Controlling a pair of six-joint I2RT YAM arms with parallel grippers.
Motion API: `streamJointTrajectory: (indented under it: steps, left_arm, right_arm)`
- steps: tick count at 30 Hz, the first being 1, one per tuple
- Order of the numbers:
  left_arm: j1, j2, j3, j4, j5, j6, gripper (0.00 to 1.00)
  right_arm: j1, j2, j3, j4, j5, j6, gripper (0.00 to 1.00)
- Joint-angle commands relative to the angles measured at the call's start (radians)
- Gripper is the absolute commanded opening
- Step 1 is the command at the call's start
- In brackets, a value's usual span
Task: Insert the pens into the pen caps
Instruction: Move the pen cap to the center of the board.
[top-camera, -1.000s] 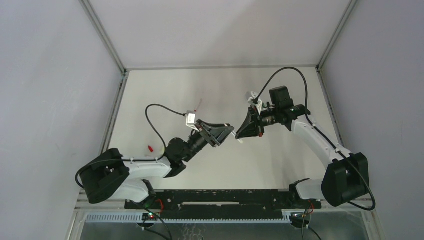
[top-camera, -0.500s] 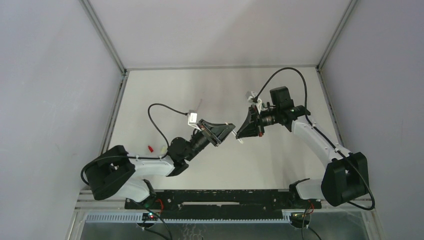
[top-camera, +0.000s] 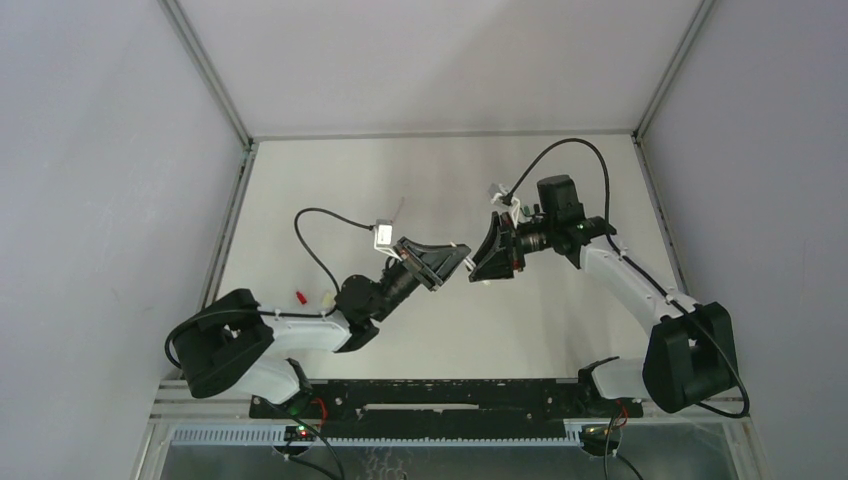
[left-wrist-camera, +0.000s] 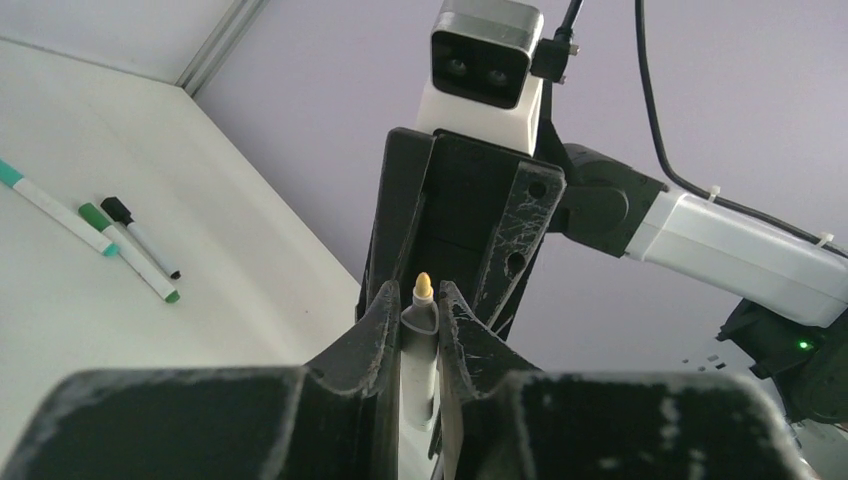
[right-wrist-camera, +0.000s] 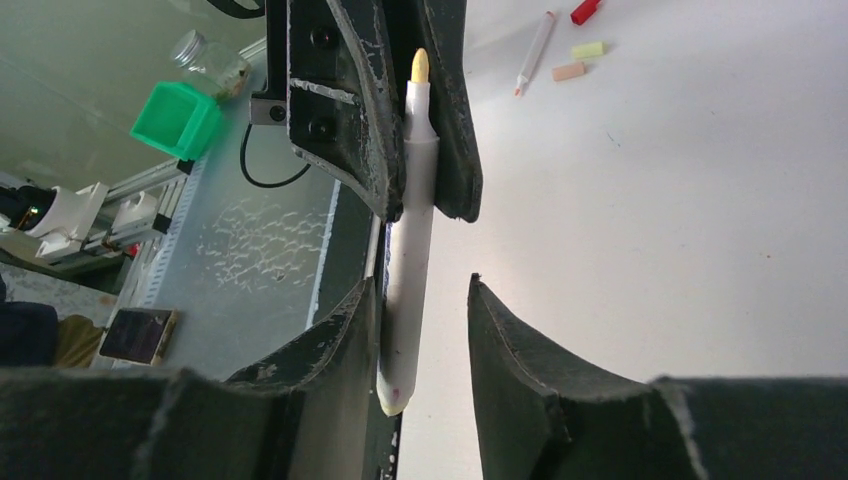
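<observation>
Left wrist: my left gripper (left-wrist-camera: 418, 300) pinches the yellow-tipped pen (left-wrist-camera: 418, 350). My right gripper (right-wrist-camera: 422, 290) is spread, perhaps touching it.

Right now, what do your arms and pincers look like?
The left arm and right arm have white shells with black joints and bases. The left pincer and right pincer are black, wedge-fingered, scuffed whitish. A black cable runs to each wrist camera.

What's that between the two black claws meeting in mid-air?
A thin white pen with a yellow tip bridges them: the left claw clamps it, the right claw stands open around its rear end. Both wrist views show it.
</observation>
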Motion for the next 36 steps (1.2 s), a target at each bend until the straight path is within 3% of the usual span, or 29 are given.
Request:
streamJointTrajectory:
  steps: [1,12,16,18,25,30,36]
  left_arm:
    - [-0.004,-0.002,0.064,0.059,-0.027,0.002,0.00]
    - [-0.006,0.009,0.069,0.066,-0.046,0.008,0.00]
    - [-0.007,0.008,0.068,0.065,-0.047,0.008,0.00]
    - [-0.006,0.003,0.063,0.066,-0.050,0.008,0.02]
    - [0.002,-0.084,-0.005,-0.001,-0.061,0.025,0.37]
    - [0.034,-0.251,-0.094,-0.236,-0.023,0.059,0.57]
    - [0.090,-0.518,-0.054,-0.923,-0.022,0.211,0.68]
  right_arm:
    - [0.015,-0.003,-0.012,0.111,-0.016,0.107,0.43]
    - [0.041,0.000,-0.031,0.226,-0.011,0.255,0.31]
    - [0.044,0.004,-0.031,0.238,-0.013,0.270,0.03]
    - [0.041,0.003,-0.031,0.235,-0.017,0.265,0.00]
    - [-0.002,-0.011,-0.022,0.168,-0.031,0.165,0.00]
    - [-0.023,-0.004,0.013,0.033,-0.010,0.030,0.00]
    - [-0.046,-0.006,0.036,-0.051,0.019,-0.056,0.00]
